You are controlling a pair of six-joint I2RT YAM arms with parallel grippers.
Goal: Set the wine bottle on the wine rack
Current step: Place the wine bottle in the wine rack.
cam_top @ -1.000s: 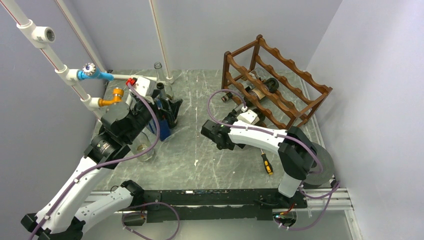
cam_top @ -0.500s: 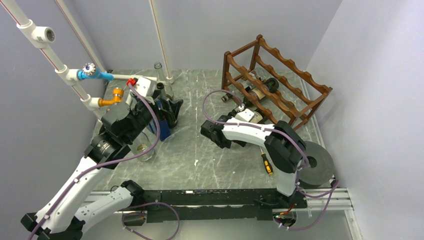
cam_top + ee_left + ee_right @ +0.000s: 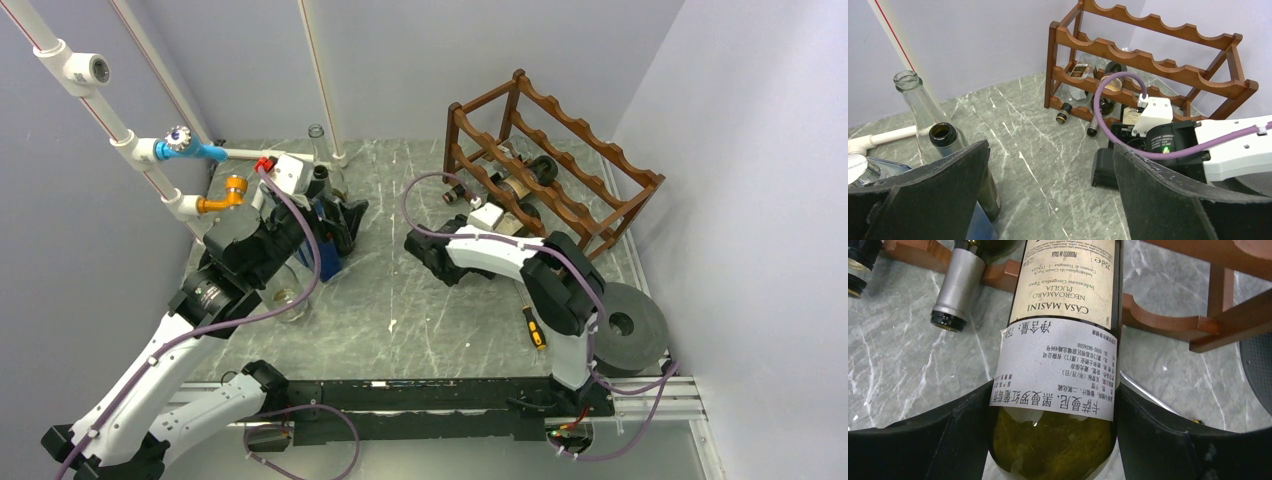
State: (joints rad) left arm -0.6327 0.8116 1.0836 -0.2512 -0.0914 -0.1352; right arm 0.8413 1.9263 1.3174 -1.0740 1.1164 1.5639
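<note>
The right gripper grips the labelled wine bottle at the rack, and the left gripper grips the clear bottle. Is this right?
No. The left gripper is open and empty, as the left wrist view shows; the clear bottle stands apart from it. The rest holds.

In the right wrist view the wine bottle leaves the picture at both ends: the far end passes the top edge, inside the wine rack; the near end is cut by the bottom edge. Only low rails and frame pieces of the rack fit in. The label's smallest print is unreadable. From above, the right arm and its gripper cover most of that bottle, and the fingertips of the right gripper, just before the rack, hide under its wrist.
</note>
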